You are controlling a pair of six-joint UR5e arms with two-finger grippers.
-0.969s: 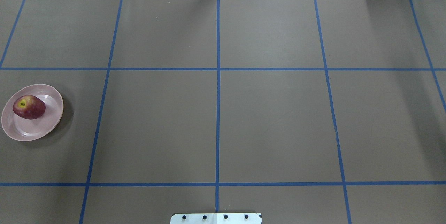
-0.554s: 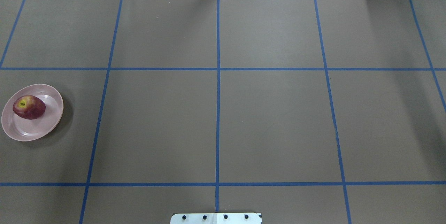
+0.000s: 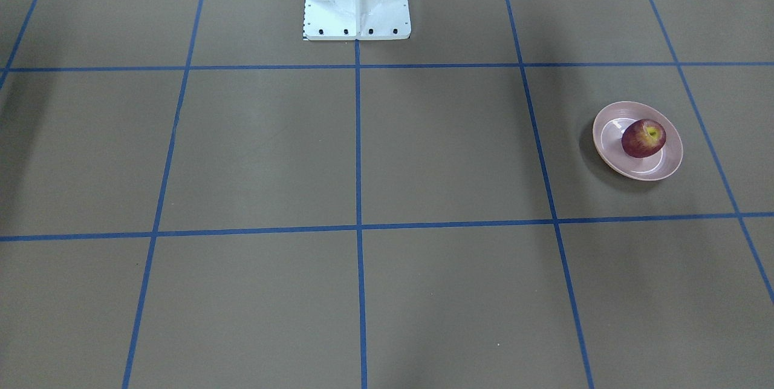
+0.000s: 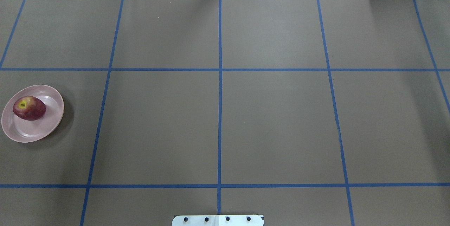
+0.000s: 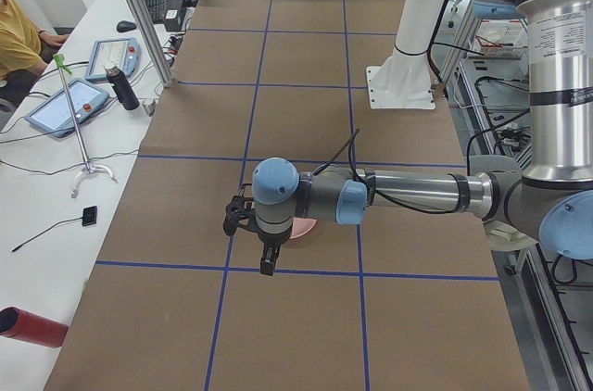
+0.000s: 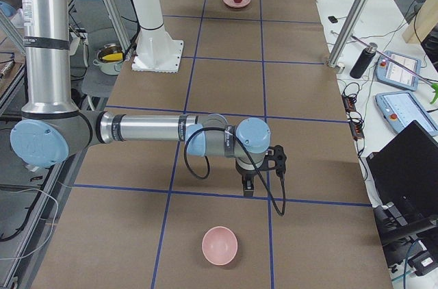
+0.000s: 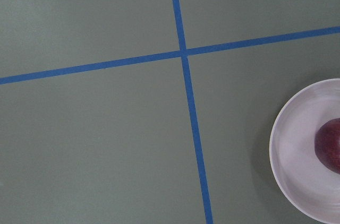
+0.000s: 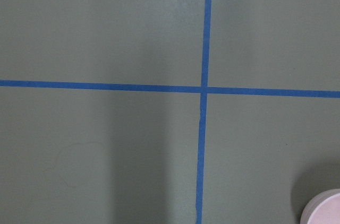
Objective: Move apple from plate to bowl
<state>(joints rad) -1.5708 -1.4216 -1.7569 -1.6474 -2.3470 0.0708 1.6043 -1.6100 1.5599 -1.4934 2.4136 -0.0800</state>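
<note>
- The table [image 4: 274, 120], covered in brown paper with a blue tape grid, carries the task's things at opposite ends, well apart.
- The left arm [image 5: 408, 192] stretches low over its end of the table. It is by far the nearer arm to the fruit, so the pick looks like its job.
- The right arm [image 6: 144, 128] reaches out the same way at the other end, near the receiving dish and well apart from the fruit.
- The plate [image 4: 45, 127] lies just beside the left gripper [image 5: 269, 263]. The left wrist view catches only its curve at the right edge, so the tool is off to one side, not above it.
- The left gripper points down at bare paper. Only a side view shows it, so I cannot tell whether it is released or clenched, and nothing appears in it.
- The right gripper [image 6: 248, 185] also points down, and I cannot tell its state either.
- The bowl [image 6: 220, 246] sits empty and upright near the right gripper, just entering the corner of the right wrist view.
- The apple [image 4: 29, 108] rests on the plate, off-centre, stem patch up. It is nearly round with a slightly wider axis across the table, so the grasp direction matters little. The coming move is probably the right gripper going down to the bowl and closing, while the left stays still.
</note>
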